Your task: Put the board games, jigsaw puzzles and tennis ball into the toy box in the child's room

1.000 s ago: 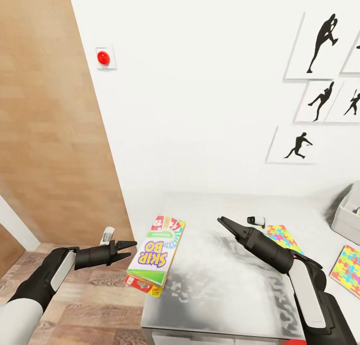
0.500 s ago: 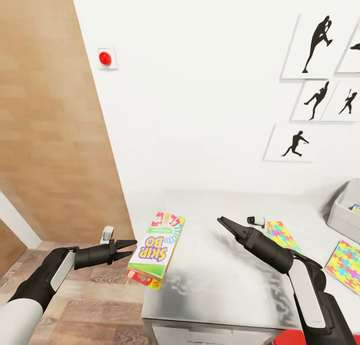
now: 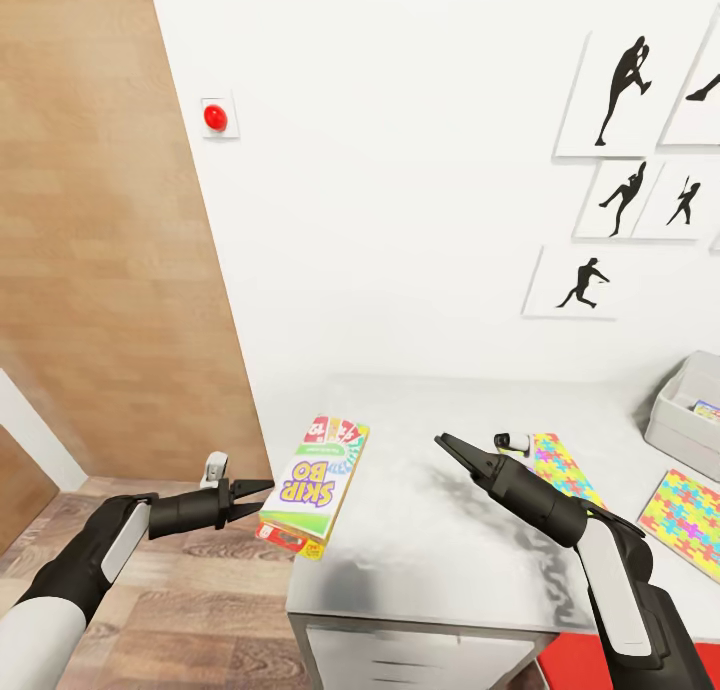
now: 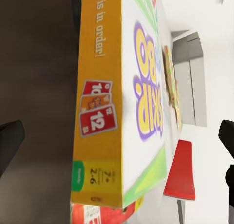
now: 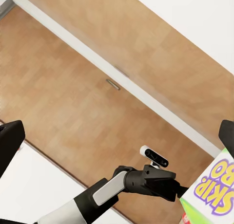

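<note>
Step in hand: moving up to the Skip-Bo box to grasp it. Left gripper (image 3: 252,500) is at the left side of the Skip-Bo box (image 3: 314,484), jaws open, not gripping it yet; a red box seems stacked under it. Box hangs off the end of the table (image 3: 440,560) farthest from the toy box, partly over the table's corner. Right gripper (image 3: 446,446) hovers over the table, holding nothing; jaw gap cannot be judged. Two jigsaw puzzles (image 3: 560,467) lie on the table between the Skip-Bo box and the toy box. Next, likely: move the open left gripper further onto the Skip-Bo box and close on it.
</note>
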Controlling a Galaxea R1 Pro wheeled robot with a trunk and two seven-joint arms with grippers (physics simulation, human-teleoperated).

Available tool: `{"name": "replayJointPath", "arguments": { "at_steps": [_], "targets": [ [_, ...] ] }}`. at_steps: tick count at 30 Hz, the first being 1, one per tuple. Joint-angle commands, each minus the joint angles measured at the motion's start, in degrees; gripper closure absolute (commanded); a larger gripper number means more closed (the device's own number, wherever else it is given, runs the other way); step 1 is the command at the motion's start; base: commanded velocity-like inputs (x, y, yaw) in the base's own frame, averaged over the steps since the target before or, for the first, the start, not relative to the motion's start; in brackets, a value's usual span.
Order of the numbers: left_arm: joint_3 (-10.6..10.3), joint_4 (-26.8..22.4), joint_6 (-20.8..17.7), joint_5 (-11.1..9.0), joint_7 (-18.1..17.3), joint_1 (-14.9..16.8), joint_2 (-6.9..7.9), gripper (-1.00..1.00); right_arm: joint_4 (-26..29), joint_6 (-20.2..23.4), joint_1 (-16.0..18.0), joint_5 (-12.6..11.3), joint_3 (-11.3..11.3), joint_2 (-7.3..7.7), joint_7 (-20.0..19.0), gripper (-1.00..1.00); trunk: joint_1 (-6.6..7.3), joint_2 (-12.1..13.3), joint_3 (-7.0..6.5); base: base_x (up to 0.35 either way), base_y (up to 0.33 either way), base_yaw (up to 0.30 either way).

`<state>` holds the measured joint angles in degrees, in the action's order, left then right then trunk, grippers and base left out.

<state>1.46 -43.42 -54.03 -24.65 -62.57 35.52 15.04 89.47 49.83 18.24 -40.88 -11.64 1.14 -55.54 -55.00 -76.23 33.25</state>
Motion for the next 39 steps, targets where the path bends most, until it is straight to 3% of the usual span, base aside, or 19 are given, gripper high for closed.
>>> {"name": "replayJointPath", "arguments": {
  "at_steps": [1, 39],
  "targets": [
    [0.0, 0.0, -0.3, -0.1, -0.1, 0.0, 0.00, -1.00, 0.0, 0.3, 0.0, -0.1, 0.0, 0.00, -0.1, -1.00, 0.00, 0.0, 0.05, -0.010, 0.000, 0.000],
    [0.0, 0.0, -0.3, -0.1, -0.1, 0.0, -0.01, -1.00, 0.0, 0.3, 0.0, -0.1, -0.4, 0.01, -0.1, -1.00, 0.00, 0.0, 0.05, -0.004, -0.028, 0.000]
  ]
}}
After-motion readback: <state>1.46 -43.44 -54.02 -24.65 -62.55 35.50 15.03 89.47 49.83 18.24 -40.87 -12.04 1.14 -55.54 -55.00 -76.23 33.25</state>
